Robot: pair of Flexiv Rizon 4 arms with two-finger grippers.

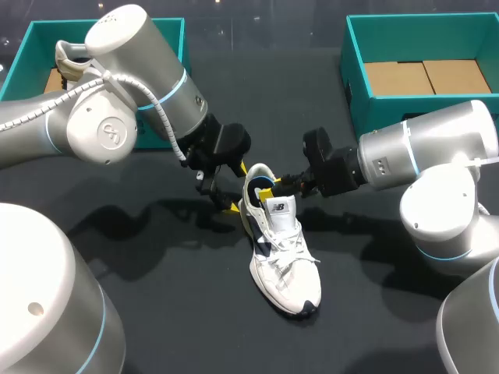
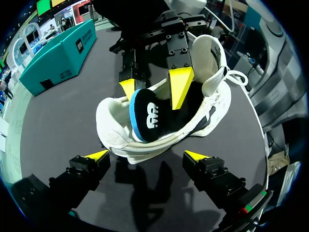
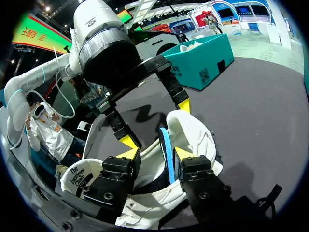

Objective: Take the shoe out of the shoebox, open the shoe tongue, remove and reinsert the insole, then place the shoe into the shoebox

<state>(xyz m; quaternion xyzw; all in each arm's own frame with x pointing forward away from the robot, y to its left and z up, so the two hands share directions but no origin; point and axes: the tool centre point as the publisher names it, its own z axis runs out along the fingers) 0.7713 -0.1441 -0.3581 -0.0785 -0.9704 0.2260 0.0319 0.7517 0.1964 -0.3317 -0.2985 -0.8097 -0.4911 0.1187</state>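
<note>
Dark worktop: shoe, toe toward robot. Insole raised from heel at right gripper, the nearer arm; grip: cannot tell. Left gripper fingers spread outside heel.

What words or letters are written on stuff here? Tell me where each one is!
Shoe tongue, outer side: a dark brand logo, a mark and not words.
Insole: a white brand logo on its dark heel end.
Inner label under the lifted tongue: a few lines of dark brand print, left unquoted.
Shoebox: black square codes and tiny print on its wall, too small to read.
No numbers can be read.
</note>
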